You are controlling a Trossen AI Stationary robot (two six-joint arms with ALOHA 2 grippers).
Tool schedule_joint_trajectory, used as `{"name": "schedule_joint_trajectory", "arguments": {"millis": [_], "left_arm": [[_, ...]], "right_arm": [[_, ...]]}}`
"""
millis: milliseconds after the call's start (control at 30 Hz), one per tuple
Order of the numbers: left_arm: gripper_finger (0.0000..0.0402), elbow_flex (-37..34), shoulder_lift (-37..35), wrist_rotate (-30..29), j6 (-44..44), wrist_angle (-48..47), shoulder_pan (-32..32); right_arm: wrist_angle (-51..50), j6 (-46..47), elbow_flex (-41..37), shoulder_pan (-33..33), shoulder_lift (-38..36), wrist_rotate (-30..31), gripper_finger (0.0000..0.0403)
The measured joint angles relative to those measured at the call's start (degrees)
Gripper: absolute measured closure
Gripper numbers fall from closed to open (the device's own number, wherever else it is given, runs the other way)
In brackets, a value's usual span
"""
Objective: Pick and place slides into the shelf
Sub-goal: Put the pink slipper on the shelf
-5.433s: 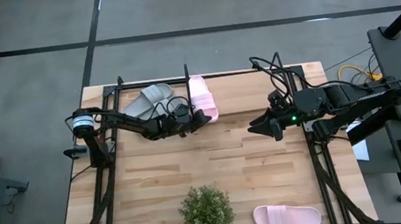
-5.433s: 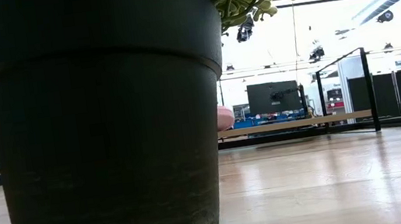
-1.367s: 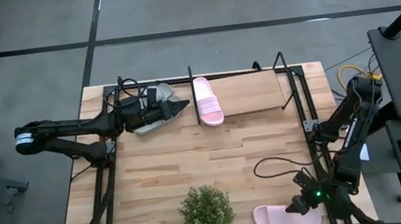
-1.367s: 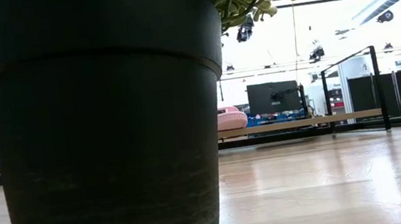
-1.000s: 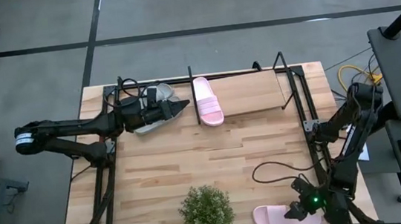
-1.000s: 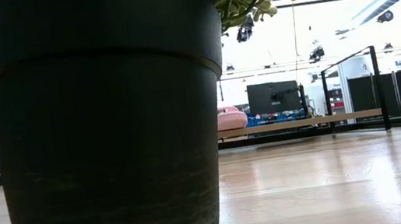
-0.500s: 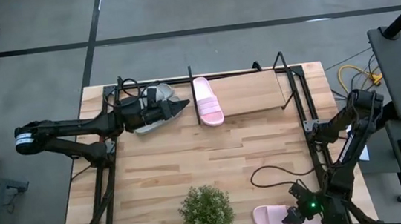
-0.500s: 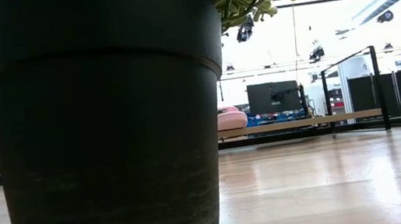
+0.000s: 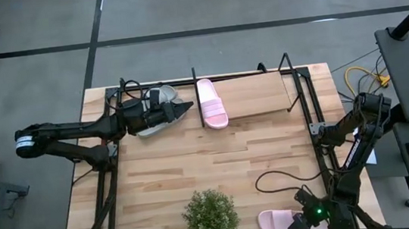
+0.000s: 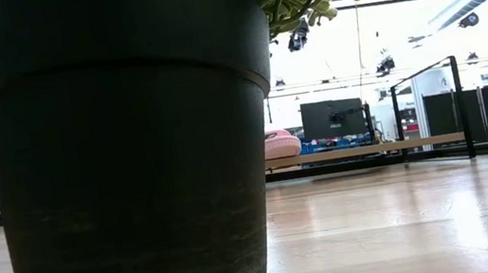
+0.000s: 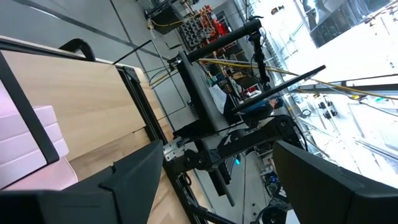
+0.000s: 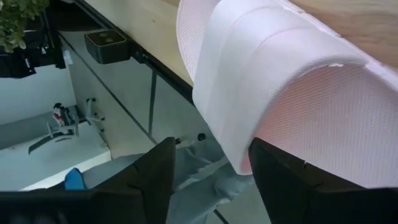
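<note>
1. Pink and pale, one slide (image 9: pixel 283 222) lies at the table's near edge, right of the potted plant (image 9: pixel 211 217). The right gripper (image 9: pixel 301 222) sits at its end nearest the arm and covers that end in the high view.
2. The right wrist view shows the wide strap of this slide (image 12: pixel 292 74) between the two dark fingers (image 12: pixel 146 180), which stand apart on either side of it. Whether they press on it cannot be made out.
3. A second pink slide (image 9: pixel 212 104) rests on the shelf (image 9: pixel 259 95) at its left part, beside a black upright.
4. The left gripper (image 9: pixel 183 111) hangs at the shelf's left end, over a grey slide (image 9: pixel 158 96) that the arm partly hides. How many grey slides lie there is unclear.
5. The left wrist view shows its fingers (image 11: pixel 134 174) spread wide with nothing between them, and a cropped corner of the pink slide (image 11: pixel 28 134).
6. The plant's dark pot (image 10: pixel 113 155) fills about the left half of the low view, leaving a pink sliver (image 10: pixel 279 143) and the shelf board (image 10: pixel 361 151) visible behind it.
</note>
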Motion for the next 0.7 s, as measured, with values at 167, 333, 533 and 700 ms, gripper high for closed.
{"name": "schedule_joint_trajectory", "arguments": {"millis": [167, 333, 533, 700], "left_arm": [[0.0113, 0.0, 0.0, 0.0, 0.0, 0.0, 0.0], [0.0113, 0.0, 0.0, 0.0, 0.0, 0.0, 0.0], [0.0113, 0.0, 0.0, 0.0, 0.0, 0.1, 0.0], [0.0113, 0.0, 0.0, 0.0, 0.0, 0.4, 0.0]], "right_arm": [[-0.4, -0.6, 0.0, -0.4, 0.0, 0.2, 0.0225], [-0.5, -1.1, 0.0, -1.2, 0.0, 0.5, 0.0233], [2.1, -1.0, 0.0, -2.7, 3.1, 0.5, 0.0238], [8.0, -1.1, 0.0, -3.2, 6.9, 1.0, 0.0239]]}}
